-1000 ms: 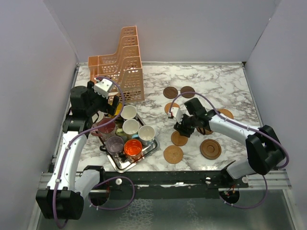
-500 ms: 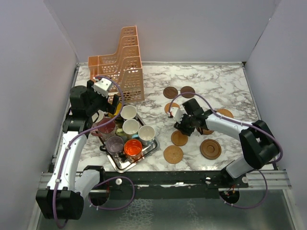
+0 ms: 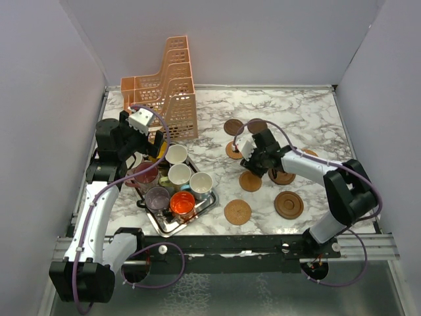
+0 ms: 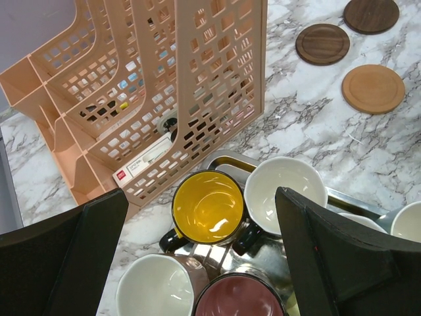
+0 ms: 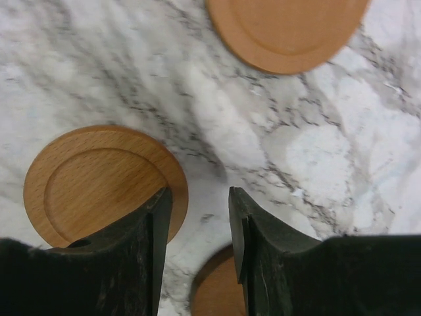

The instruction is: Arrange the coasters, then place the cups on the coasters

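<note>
Several round wooden coasters lie on the marble to the right: two dark ones [image 3: 233, 126] [image 3: 257, 125] at the back, and tan ones [image 3: 250, 181] [image 3: 237, 212] nearer. My right gripper [image 3: 252, 161] hovers low among them, open with a narrow gap over bare marble. In its wrist view the gripper [image 5: 200, 204] has its left finger [image 5: 125, 263] over a tan coaster [image 5: 92, 181]. The cups stand crowded on the silver tray [image 3: 205, 207]: white [image 3: 176, 154], orange [image 3: 182, 203], grey-purple [image 3: 158, 196], maroon [image 3: 146, 173]. My left gripper [image 4: 200, 194] hangs wide open above the yellow cup [image 4: 209, 207].
An orange lattice file rack [image 3: 168, 92] stands at the back left, close behind the tray and my left gripper. A large dark rimmed coaster [image 3: 289, 204] lies near the front right. Grey walls close in both sides.
My right gripper has moved toward the back of the table and its jaws have narrowed. The tan coaster beneath it slid slightly backward. The left arm has not moved.
</note>
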Motion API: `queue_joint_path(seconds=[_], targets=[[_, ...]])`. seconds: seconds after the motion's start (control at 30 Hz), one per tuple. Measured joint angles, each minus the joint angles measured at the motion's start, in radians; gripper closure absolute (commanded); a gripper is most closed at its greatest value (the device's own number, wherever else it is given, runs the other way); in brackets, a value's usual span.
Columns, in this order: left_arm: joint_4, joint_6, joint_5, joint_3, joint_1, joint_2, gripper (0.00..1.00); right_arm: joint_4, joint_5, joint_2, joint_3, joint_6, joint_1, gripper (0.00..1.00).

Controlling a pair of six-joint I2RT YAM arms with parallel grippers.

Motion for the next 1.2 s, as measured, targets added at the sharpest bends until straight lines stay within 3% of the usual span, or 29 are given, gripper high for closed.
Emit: queue_joint_path(seconds=[0.5, 0.8, 1.2], targets=[[0.000, -0.001, 0.013, 0.000, 0.000, -0.009, 0.01, 0.008, 0.027, 0.226, 0.257, -0.054, -0.271, 0.60], [0.000, -0.002, 0.014, 0.000, 0.000, -0.011, 0.01, 0.007, 0.067, 0.322, 0.381, -0.015, -0.274, 0.61], [0.000, -0.001, 0.022, 0.000, 0.000, -0.015, 0.01, 0.002, 0.086, 0.328, 0.389, 0.006, -0.274, 0.61]])
